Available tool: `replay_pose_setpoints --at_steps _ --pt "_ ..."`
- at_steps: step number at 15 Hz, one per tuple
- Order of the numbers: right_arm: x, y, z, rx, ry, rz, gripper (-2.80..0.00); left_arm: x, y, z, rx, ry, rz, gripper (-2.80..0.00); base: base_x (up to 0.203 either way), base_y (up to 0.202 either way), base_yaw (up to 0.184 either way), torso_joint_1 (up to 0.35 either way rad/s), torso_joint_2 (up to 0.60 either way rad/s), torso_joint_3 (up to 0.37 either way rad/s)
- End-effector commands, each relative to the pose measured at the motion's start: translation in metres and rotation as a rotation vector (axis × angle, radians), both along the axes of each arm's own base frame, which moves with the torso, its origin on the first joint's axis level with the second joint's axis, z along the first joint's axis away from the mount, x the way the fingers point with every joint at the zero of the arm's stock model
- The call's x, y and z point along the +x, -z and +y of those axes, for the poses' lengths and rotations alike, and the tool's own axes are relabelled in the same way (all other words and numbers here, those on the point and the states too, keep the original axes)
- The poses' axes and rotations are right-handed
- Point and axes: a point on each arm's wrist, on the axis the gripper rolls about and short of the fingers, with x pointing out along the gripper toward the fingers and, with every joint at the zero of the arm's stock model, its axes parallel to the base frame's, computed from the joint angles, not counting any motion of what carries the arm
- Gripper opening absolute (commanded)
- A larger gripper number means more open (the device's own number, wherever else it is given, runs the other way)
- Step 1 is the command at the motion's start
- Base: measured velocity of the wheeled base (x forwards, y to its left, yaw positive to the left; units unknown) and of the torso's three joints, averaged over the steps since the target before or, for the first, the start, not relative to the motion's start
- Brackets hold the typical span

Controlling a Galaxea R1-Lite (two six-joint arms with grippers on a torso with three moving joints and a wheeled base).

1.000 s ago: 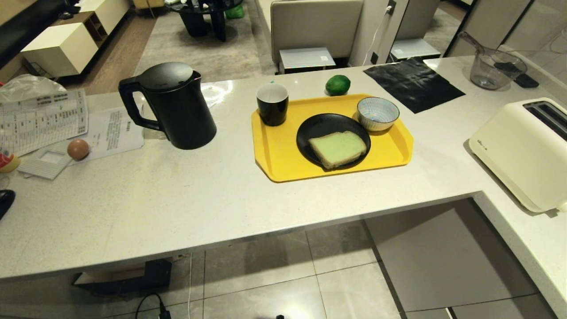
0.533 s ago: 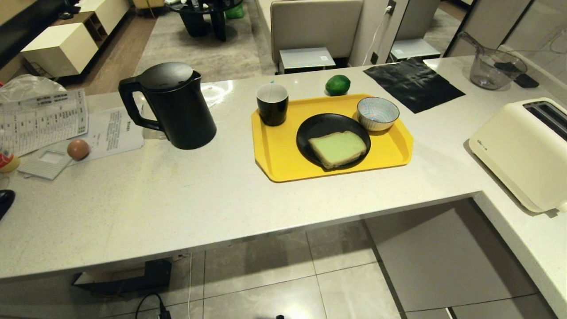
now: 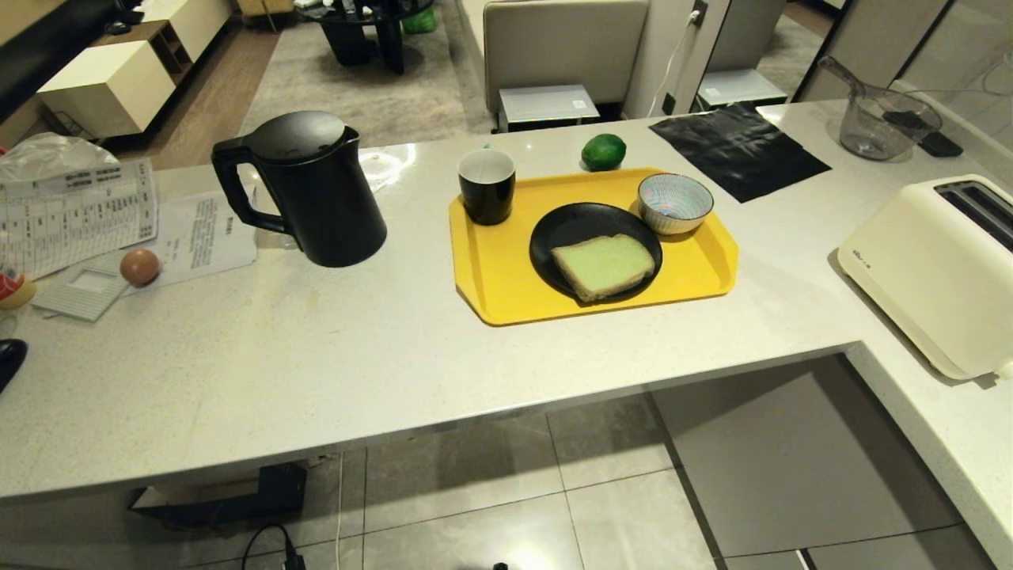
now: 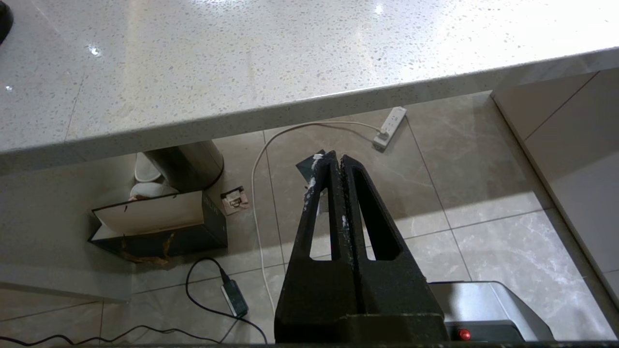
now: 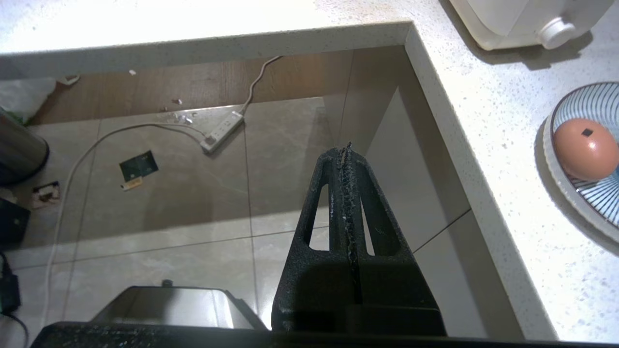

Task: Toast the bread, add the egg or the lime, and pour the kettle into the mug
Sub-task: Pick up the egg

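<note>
The bread lies on a black plate on a yellow tray. At the tray's back left corner stands the black mug. Just behind the tray rests the lime. The black kettle stands left of the tray, handle to the left. A salmon-pink egg lies in a striped dish on the counter's right wing, seen in the right wrist view only. My left gripper and right gripper are both shut and empty, high over the floor in front of the counter.
A cream toaster sits on the right wing. A striped bowl is on the tray. A brown egg and papers lie at the left. A black mat and a glass jug are at the back right.
</note>
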Motion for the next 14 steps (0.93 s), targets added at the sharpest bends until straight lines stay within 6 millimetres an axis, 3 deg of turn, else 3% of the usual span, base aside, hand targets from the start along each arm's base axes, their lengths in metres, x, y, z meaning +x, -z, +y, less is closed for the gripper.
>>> replay_pose_setpoints --at_steps 1,14 --pt "0.0009 0.0024 -0.0002 0.016 0.007 0.011 -2.8 0.0 0.0 0.0 0.001 0.001 -0.001 -2.8 0.0 0.0 0.0 0.0 0.0 0.0" --pt "0.0009 0.0024 -0.0002 0.018 0.008 0.011 -2.8 0.0 0.0 0.0 -0.005 -0.002 -0.001 -2.8 0.0 0.0 0.0 0.0 0.0 0.0"
